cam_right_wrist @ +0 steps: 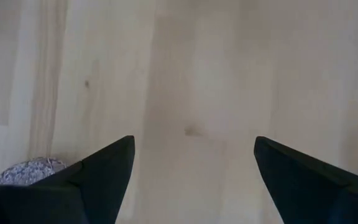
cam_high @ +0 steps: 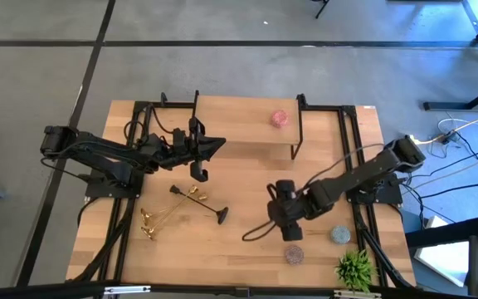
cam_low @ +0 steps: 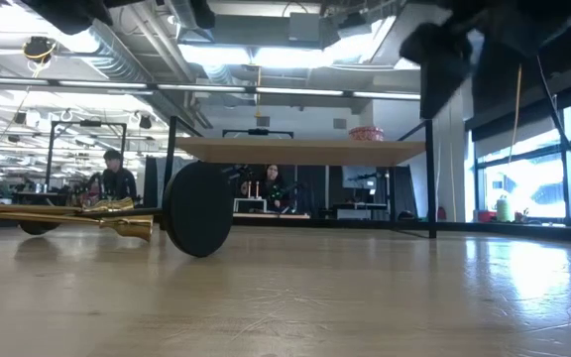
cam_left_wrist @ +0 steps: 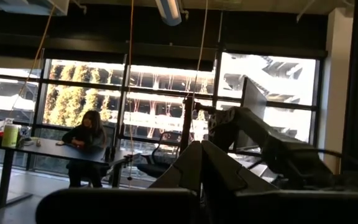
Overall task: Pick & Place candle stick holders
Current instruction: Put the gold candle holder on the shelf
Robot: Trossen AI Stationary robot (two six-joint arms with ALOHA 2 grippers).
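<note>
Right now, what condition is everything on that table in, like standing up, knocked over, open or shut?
Black candle stick holder: lying on its side.
Gold candle stick holders: both lying flat, crossing each other.
Left gripper: shut, empty, raised above the table.
Right gripper: open, empty, pointing down at bare wood.
Green plant: upright at the table's corner.

Two gold candle stick holders (cam_high: 163,218), one black candle stick holder (cam_high: 197,203), three small round tins, one green plant (cam_high: 355,267)

The left gripper (cam_high: 219,146) is closed and level above the table (cam_high: 247,124), while the right gripper (cam_right_wrist: 193,163) points down at it, fingers spread.
</note>
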